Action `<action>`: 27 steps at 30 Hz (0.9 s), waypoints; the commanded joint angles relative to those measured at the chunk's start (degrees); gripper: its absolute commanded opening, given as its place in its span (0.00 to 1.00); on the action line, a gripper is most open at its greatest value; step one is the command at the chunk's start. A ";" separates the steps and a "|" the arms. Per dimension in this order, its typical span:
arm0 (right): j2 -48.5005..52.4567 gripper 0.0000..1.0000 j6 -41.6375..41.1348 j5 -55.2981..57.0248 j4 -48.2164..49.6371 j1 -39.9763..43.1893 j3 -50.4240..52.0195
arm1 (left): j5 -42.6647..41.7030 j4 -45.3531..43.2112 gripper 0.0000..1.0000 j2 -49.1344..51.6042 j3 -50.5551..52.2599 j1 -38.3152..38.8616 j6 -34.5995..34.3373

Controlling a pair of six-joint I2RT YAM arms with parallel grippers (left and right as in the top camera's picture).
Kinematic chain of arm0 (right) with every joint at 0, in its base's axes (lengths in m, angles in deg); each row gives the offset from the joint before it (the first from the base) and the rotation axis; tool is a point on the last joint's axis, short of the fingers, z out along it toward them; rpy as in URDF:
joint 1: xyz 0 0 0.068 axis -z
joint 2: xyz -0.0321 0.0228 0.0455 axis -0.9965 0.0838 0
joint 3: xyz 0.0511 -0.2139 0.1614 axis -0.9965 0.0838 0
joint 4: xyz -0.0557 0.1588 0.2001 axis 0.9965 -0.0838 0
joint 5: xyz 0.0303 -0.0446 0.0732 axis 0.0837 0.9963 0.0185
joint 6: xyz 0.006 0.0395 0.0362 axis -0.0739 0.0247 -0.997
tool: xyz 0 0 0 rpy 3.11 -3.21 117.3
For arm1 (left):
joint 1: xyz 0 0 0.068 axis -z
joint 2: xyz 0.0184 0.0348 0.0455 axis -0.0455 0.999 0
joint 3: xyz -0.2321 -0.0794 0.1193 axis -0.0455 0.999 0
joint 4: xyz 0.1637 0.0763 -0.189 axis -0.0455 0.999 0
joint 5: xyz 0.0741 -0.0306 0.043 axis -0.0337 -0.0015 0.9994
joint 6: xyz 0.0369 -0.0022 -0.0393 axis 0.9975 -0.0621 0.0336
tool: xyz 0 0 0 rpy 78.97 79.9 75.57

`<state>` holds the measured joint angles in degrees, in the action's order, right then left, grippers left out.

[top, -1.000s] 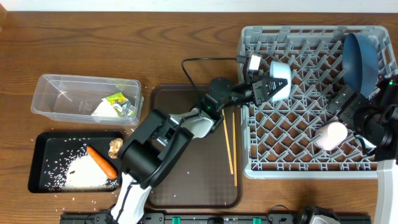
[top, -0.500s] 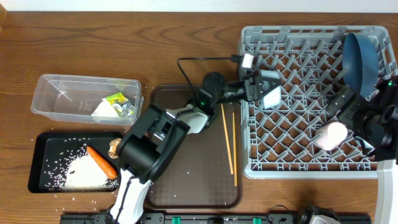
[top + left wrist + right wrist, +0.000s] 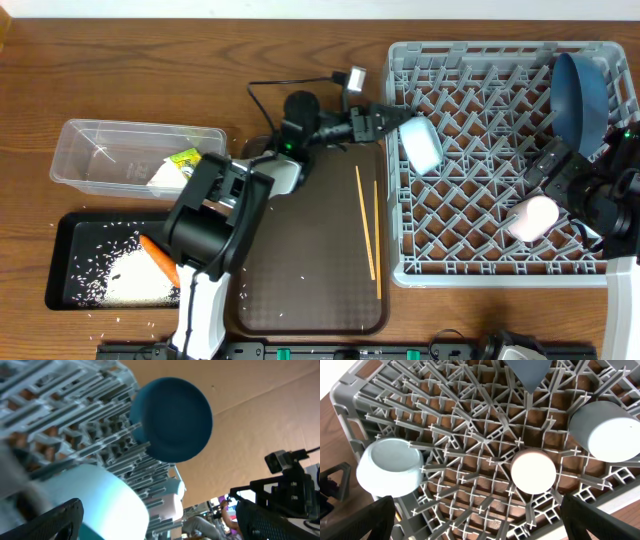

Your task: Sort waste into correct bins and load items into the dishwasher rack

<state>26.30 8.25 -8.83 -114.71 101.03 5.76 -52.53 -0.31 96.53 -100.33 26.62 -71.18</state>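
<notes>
Wood-grain tabletop (image 3: pixel 150 70) lies under everything, and the large square grey plastic dishwasher rack (image 3: pixel 498 276) sits just ahead of my left tool (image 3: pixel 388 118). That tool is spread wide and holds nothing. The small light-blue cup (image 3: pixel 422 146) lies tilted in the rack just past its fingertips. Thin wooden chopsticks (image 3: pixel 368 225) rest beside it on the dark brown serving tray (image 3: pixel 300 290). My right tool (image 3: pixel 477 510) is also wide and empty, above the small pink-inside bowl (image 3: pixel 533 471).
</notes>
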 commanded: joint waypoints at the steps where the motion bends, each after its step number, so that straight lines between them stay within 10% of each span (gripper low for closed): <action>1: -0.61 0.99 0.44 0.17 -0.20 0.44 -0.72 | -5.88 0.04 0.98 0.00 -1.33 -2.89 0.70; 14: -0.61 0.99 1.40 -2.19 -0.87 0.15 -0.72 | -13.70 4.87 0.98 -11.91 -1.33 -8.96 2.89; 20: -0.61 0.99 11.23 -14.64 0.85 -1.44 -0.72 | -4.92 36.41 0.98 -24.37 -1.33 -9.01 21.31; 27: -0.61 0.98 17.77 -21.35 1.60 -9.31 -0.72 | 28.02 80.56 0.98 -42.27 -1.36 -10.10 38.18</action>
<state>26.30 21.21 -25.53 -113.18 95.98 5.71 -41.64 74.40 61.03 -101.29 17.63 -43.03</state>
